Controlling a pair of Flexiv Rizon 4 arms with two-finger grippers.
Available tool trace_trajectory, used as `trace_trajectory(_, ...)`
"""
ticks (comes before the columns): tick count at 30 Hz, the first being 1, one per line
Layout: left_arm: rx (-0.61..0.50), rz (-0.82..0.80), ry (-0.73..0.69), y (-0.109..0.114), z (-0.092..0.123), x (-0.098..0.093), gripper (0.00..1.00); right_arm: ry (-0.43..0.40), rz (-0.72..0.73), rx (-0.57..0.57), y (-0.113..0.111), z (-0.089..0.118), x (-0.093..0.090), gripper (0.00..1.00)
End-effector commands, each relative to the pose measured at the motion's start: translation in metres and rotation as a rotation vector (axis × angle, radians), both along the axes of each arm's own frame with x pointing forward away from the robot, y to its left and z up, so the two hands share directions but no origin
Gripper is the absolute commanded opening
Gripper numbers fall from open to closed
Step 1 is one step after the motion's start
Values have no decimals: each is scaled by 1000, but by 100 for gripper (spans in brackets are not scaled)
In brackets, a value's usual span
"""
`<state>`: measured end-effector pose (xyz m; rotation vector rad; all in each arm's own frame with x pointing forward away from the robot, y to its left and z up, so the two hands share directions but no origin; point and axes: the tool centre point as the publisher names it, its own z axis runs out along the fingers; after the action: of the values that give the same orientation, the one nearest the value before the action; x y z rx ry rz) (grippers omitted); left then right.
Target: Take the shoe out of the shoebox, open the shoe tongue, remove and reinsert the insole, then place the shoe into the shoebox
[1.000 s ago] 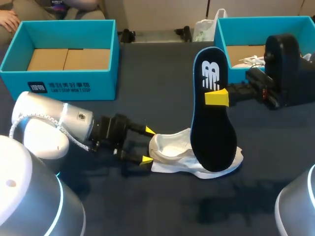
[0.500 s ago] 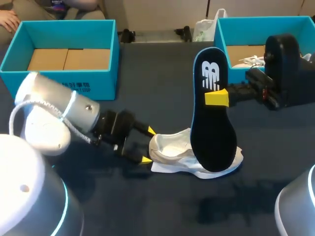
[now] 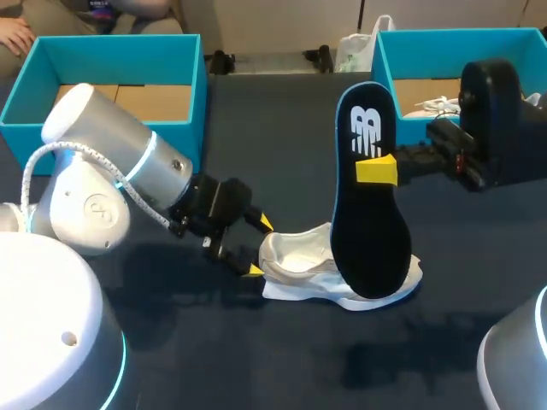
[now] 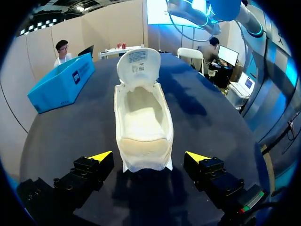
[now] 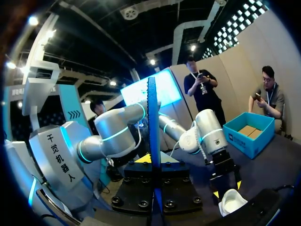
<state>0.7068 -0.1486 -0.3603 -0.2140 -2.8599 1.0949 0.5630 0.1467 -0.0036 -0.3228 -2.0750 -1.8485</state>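
Shoe (image 3: pixel 333 273) is taken out, tongue opened, insole (image 3: pixel 369 205) removed and clamped in right pincer (image 3: pixel 376 169). Left pincer (image 3: pixel 258 248) is spread open at the heel. Reinsertion and boxing are not yet done.

Bench (image 3: pixel 282 137): dark navy top. Carries:
- one white shoe (image 3: pixel 299 256), opening upward, heel just ahead of the left gripper (image 3: pixel 259 248), between its spread fingers
- one teal shoebox (image 3: pixel 120 149), back beside that gripper's arm
- second teal shoebox (image 3: pixel 385 77), well ahead, past the shoe
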Motion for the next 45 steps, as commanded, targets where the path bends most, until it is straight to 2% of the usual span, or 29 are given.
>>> trace_trajectory(1,419,52,-76,-14,21,-1,100,2,1,-2,2,0,1,0)
trace_trajectory(2,466,77,-136,-14,27,-4,100,2,1,-2,2,0,1,0)
trace_trajectory(12,466,77,-136,-14,27,-4,100,2,1,-2,2,0,1,0)
trace_trajectory(19,599,89,-47,-23,28,9,100,2,1,-2,2,0,1,0)
trace_trajectory(27,676,94,-62,-32,23,12,100,2,1,-2,2,0,1,0)
trace_trajectory(34,686,93,-62,-38,21,12,100,2,1,-2,2,0,1,0)
trace_trajectory(38,653,85,-76,-46,33,16,100,2,1,-2,2,0,1,0)
trace_trajectory(45,656,76,-117,-72,38,24,100,2,1,-2,2,0,1,0)
